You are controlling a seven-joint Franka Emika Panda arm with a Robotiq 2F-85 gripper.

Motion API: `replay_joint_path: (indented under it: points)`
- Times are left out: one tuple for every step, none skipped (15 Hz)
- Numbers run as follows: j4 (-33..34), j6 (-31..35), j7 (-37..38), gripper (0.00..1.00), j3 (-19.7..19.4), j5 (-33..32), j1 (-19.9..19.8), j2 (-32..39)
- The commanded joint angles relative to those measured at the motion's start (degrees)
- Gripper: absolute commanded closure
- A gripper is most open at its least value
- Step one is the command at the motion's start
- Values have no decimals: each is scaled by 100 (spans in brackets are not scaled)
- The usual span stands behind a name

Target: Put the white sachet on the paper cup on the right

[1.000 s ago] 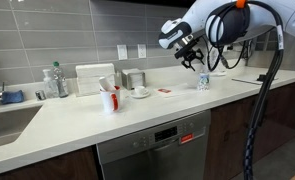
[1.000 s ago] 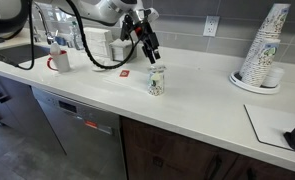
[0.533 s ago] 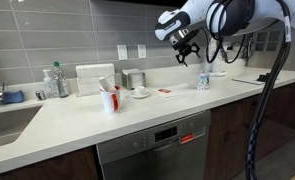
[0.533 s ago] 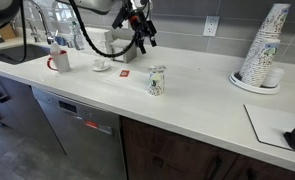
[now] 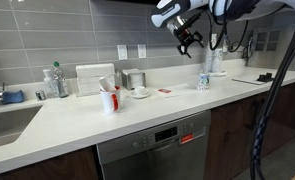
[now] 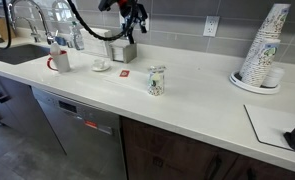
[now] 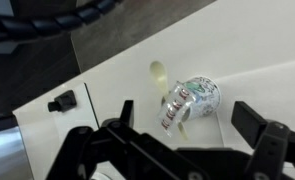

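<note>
While the gripper [image 5: 190, 38] hangs high above the table [image 5: 87, 125], its fingers [image 7: 255, 120] stand wide apart with nothing between them, as the wrist view shows. The paper cup [image 5: 203, 80] stands upright on the table, well below the gripper and a little to one side of it in both exterior views [image 6: 156, 81]. From the wrist view the cup [image 7: 190, 102] is seen at a slant from above, and the white sachet [image 7: 200, 92] appears as a pale patch lying across its mouth. The exterior views are too small to confirm this. A small red-marked packet [image 6: 124, 74] lies flat on the table near the cup, apart from it. Farther from the cup stands a white cup with a red handle [image 5: 110, 98]. A tall stack of cups [image 6: 262, 50] stands well apart from the paper cup, by the wall.
</note>
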Motion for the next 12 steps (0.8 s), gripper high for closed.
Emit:
replay_joint_path:
  points:
    - [-561,-524,414,0,-173,-134,97,-498]
    - [-642,-670,411,0,-188,-143,90,-606]
    - [-720,-776,444,0,-203,-131,75,-704]
    - [-822,-856,475,0,-202,-66,37,-826]
    - [-936,-877,486,0,-210,-45,11,-951]
    - [-1079,-853,493,0,-216,-17,-37,-1088]
    - [-1228,-782,426,0,-230,-60,-65,-1215]
    - [-604,-843,329,0,-230,-90,-33,-773]
    - [-716,-843,328,0,-241,-90,-58,-882]
    - [-807,-843,328,0,-242,-90,-78,-966]
    - [-866,-843,328,0,-242,-90,-88,-1019]
    - [-916,-843,328,0,-242,-90,-88,-1051]
